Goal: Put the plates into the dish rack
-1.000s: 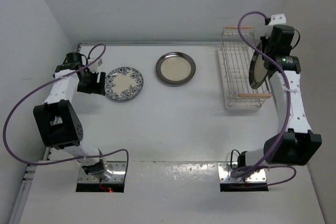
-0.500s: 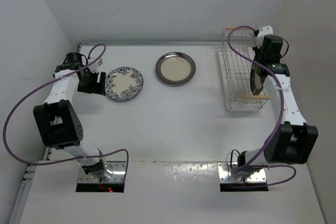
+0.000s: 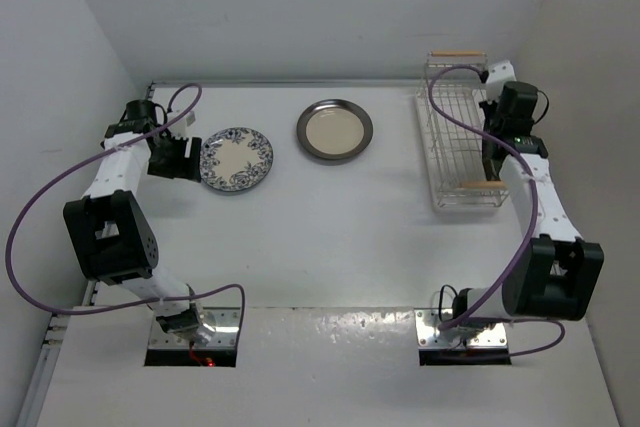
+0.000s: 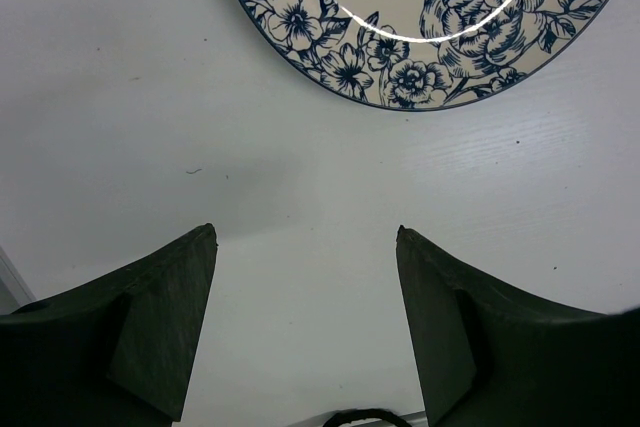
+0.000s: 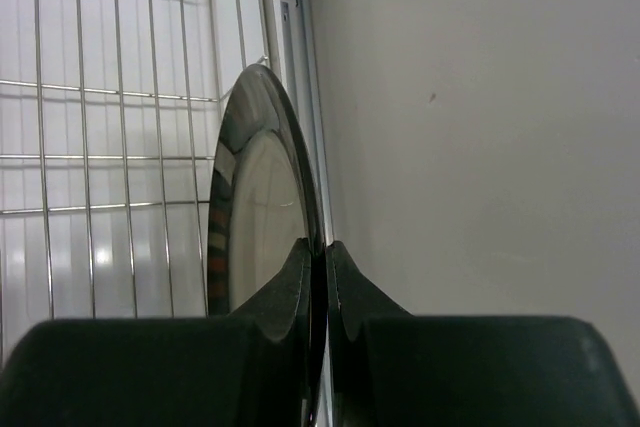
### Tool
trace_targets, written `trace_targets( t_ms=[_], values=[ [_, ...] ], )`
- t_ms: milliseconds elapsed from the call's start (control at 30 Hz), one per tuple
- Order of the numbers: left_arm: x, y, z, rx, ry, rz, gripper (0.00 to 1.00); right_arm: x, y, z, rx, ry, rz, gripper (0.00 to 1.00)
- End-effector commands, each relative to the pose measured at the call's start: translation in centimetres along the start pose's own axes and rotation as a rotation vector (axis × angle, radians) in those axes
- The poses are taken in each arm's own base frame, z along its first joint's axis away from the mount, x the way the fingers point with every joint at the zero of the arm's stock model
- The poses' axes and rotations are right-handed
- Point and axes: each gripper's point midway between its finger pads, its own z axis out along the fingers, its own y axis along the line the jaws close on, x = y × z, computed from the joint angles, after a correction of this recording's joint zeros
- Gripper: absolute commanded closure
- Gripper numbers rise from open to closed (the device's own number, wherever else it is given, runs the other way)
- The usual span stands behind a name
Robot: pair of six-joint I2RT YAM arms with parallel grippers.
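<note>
Right gripper (image 5: pixel 318 247) pinches a plate (image 5: pixel 255 197) upright (edge along the rack's (image 5: pixel 100 156) length), wires just left of it; left gripper (image 4: pixel 303 237) gapes wide, floral plate (image 4: pixel 440 47) just ahead.

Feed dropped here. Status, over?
Right gripper shut on dark-rimmed plate, on edge at right side of dish rack. Left gripper open, short of floral plate. Grey-rimmed plate flat. Nothing blocking.

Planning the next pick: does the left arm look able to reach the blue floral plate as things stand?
Probably yes: the left gripper is open beside the blue floral plate, its rim just ahead, with only bare table between.
</note>
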Motion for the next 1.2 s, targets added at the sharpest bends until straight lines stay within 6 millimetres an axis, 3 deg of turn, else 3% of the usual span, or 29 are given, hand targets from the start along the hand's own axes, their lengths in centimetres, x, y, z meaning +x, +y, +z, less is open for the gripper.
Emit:
trace_targets(
  t_ms=[0,267,300,400,600,867,1000,1067,1167],
  values=[
    [-1.3,0.3,-0.8,0.0,-0.046,0.002,0.23,-0.5,-3.1,-0.8,0.056,-0.071,0.126,1.0],
    [-0.8,0.2,-0.3,0.009,-0.02,-0.005,0.23,0.8,-2.0,-0.8,0.007,-0.081,0.164,1.0],
    [-0.8,0.2,-0.3,0.009,-0.02,-0.005,0.23,0.6,-2.0,-0.9,0.007,-0.085,0.171,0.93],
    [-0.8,0.2,-0.3,0.009,-0.02,-0.005,0.23,0.2,-2.1,-1.2,0.001,-0.105,0.183,0.86],
    [-1.1,0.3,-0.5,0.006,-0.029,-0.003,0.23,-0.1,-2.8,-1.3,0.019,-0.109,0.197,0.9],
    [-0.9,0.4,-0.5,0.0,-0.017,0.004,0.22,2.8,-1.6,-0.9,0.02,0.0,0.213,0.64],
    [-0.7,0.4,-0.2,0.003,-0.009,0.001,0.22,2.9,-1.7,-1.2,0.021,-0.007,0.223,0.64],
    [-1.1,0.5,-0.4,0.0,-0.017,0.004,0.22,3.2,-0.8,-0.6,-0.01,0.005,0.224,0.64],
    [-0.9,0.5,-0.1,0.003,-0.009,0.002,0.22,3.7,-0.1,-0.1,-0.04,0.029,0.222,0.75]
  ],
)
